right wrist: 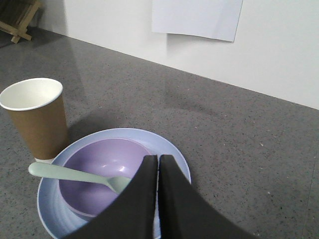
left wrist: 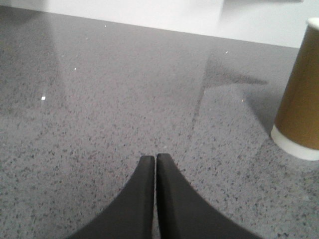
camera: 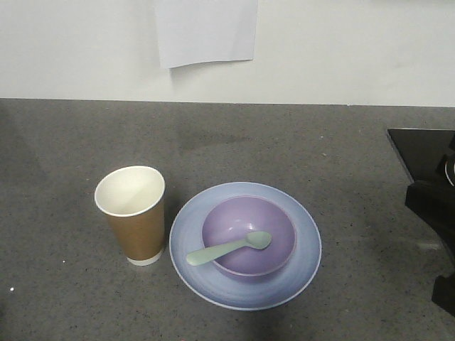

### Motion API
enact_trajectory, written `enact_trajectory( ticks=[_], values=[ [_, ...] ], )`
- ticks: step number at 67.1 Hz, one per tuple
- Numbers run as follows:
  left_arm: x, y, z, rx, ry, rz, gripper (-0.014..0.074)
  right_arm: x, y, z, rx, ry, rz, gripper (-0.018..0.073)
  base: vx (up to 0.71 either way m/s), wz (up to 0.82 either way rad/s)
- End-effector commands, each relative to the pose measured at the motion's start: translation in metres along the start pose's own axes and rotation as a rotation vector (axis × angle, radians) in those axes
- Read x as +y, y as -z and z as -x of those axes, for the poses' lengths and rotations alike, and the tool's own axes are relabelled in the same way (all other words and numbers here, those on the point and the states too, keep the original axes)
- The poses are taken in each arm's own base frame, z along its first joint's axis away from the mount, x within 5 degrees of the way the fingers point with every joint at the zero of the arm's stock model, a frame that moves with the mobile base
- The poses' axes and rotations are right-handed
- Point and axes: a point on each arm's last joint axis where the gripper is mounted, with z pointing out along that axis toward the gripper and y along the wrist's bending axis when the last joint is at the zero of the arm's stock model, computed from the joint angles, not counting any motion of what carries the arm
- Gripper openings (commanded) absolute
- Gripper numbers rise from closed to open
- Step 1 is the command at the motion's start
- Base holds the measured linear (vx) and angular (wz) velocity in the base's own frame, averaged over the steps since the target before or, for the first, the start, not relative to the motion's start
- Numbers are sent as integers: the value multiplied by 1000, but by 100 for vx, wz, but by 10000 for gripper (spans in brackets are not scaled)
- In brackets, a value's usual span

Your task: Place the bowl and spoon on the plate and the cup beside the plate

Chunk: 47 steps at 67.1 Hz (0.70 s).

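Note:
The light blue plate (camera: 302,220) (right wrist: 174,149) lies on the grey counter with the lavender bowl (camera: 242,220) (right wrist: 99,157) sitting in its middle. A mint-green spoon (camera: 227,249) (right wrist: 70,175) rests in the bowl, head inside, handle out over the near-left rim. The brown paper cup (camera: 133,213) (right wrist: 36,119) (left wrist: 301,94) stands upright just left of the plate. My right gripper (right wrist: 158,157) is shut and empty, held high to the right of the plate. My left gripper (left wrist: 155,156) is shut and empty over bare counter, left of the cup.
A white wall with a hanging sheet of paper (camera: 206,32) borders the counter's far edge. Black arm hardware (camera: 430,192) fills the right edge of the front view. A wooden stand (right wrist: 17,20) sits at far left in the right wrist view.

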Motion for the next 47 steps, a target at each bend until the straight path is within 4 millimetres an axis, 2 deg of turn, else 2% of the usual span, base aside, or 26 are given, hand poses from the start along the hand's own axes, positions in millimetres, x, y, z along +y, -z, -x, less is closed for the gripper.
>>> enact_trajectory(
  ticks=[1,9,41,47],
  values=[
    [0,1,5,-79,19,-4,-6,-2,4,13,-77,-6,-23,-4,0,0],
    [0,-1,0,-70,28,-6,-6,-2,4,13,-75,-6,-22,-4,0,0],
    [2,1,16,-256,-11,20,-6,-2,4,13,-74,-6,-21,-4,0,0],
    [2,2,20,-296,23,11,-6,-2,4,13,-74,-6,-21,-4,0,0]
  ],
)
